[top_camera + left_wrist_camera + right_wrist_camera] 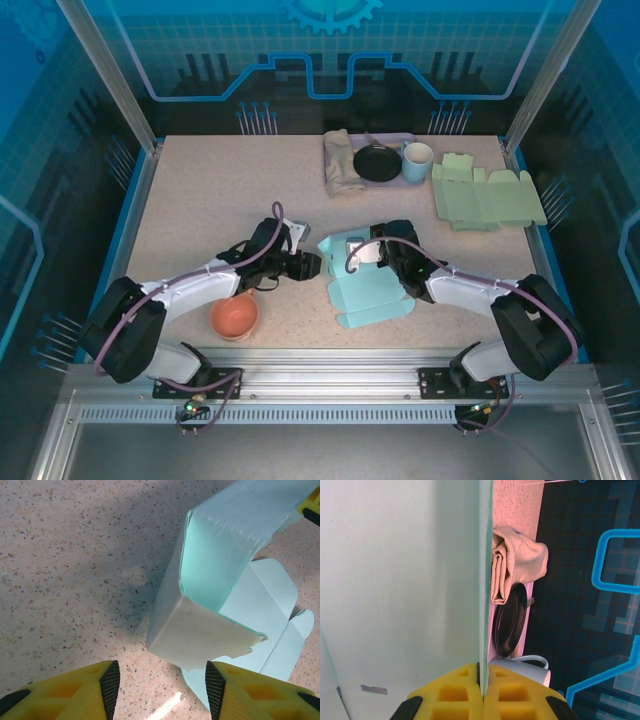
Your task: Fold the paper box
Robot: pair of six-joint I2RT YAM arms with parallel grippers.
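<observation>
Right wrist: right pincer (481,675) pressed together on an upright panel edge of the paper box (395,580) | left wrist: left pincer (162,682) spread, box corner just ahead, untouched | top external: box half-erected mid-worktop (200,190), between both arms

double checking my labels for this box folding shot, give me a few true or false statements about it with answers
The right fingers are shut on a panel of the teal box. True.
The left fingers grip the box too. False: they stand open, not touching it.
An orange bowl sits by the left arm. True.
The green box blank is folded up. False: it lies flat.
The mug stands on the teal box. False: it stands beside the black plate.
</observation>
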